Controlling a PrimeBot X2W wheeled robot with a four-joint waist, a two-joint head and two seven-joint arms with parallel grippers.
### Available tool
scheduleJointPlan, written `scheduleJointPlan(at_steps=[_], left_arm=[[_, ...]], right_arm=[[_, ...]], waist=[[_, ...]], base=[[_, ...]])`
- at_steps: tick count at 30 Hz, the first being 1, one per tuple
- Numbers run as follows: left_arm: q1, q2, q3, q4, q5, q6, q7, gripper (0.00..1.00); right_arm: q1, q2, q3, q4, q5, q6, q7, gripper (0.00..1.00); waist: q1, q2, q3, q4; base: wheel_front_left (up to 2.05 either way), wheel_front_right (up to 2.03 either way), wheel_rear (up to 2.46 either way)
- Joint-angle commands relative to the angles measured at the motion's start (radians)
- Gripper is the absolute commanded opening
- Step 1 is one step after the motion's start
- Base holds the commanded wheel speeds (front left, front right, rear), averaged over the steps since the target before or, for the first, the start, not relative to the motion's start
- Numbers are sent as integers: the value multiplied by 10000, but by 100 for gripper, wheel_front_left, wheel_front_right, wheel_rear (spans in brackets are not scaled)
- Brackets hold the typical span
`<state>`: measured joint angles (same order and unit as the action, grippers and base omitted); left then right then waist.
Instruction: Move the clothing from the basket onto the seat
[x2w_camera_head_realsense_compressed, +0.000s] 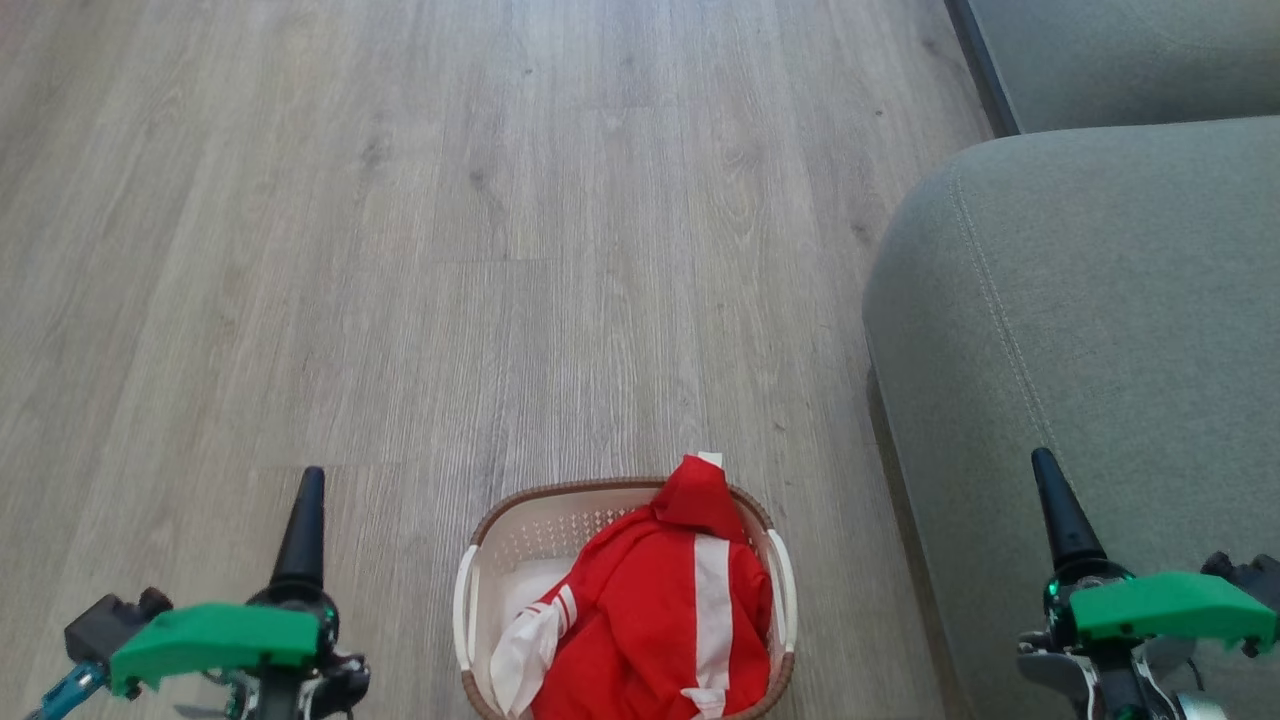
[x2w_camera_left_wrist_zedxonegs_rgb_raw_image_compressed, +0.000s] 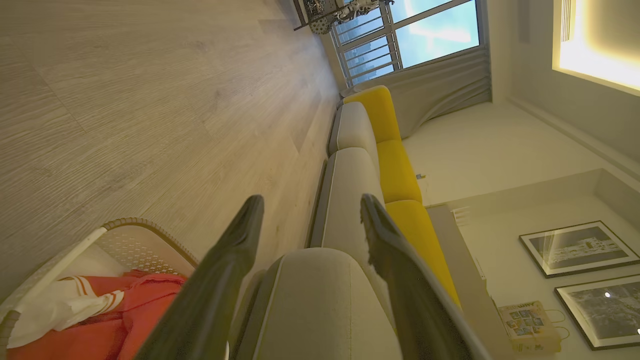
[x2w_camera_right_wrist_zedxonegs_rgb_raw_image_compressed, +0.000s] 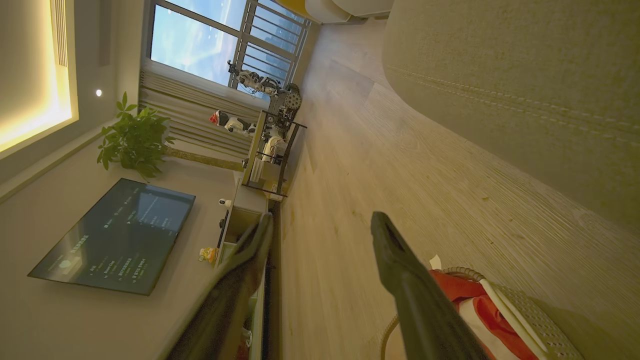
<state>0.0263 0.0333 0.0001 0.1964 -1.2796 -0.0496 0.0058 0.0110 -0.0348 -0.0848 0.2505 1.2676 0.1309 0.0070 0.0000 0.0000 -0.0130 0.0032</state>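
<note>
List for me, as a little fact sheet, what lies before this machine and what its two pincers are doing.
Seat: grey-green sofa cushion, no clothing on the visible part
Basket: cream laundry basket on the wood floor, left of the seat
Clothing: red garments with white stripes, heaped in the basket
Left pincer: open, holding nothing
Right pincer: open, holding nothing

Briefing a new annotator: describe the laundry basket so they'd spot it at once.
Find the big grey-green sofa cushion on the right of the head view. On the wood floor left of it sits a small oval laundry basket. It alone is cream and perforated, brown-rimmed, white-handled, holding red white-striped clothing.
</note>
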Motion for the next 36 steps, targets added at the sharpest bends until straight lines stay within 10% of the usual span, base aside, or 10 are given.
scheduleJointPlan(at_steps=[1, 36], left_arm=[[-201, 107, -35, -489, 508, 129, -158, 100], [376, 228, -922, -930, 6202, 991, -1181, 100]], right_arm=[[-245, -77, 139, -491, -394, -1, -137, 100], [14, -108, 893, -832, -5388, -1, -1174, 100]], waist=[[0, 0, -7, 2], [0, 0, -163, 55]], base=[[0, 0, 0], [0, 0, 0]])
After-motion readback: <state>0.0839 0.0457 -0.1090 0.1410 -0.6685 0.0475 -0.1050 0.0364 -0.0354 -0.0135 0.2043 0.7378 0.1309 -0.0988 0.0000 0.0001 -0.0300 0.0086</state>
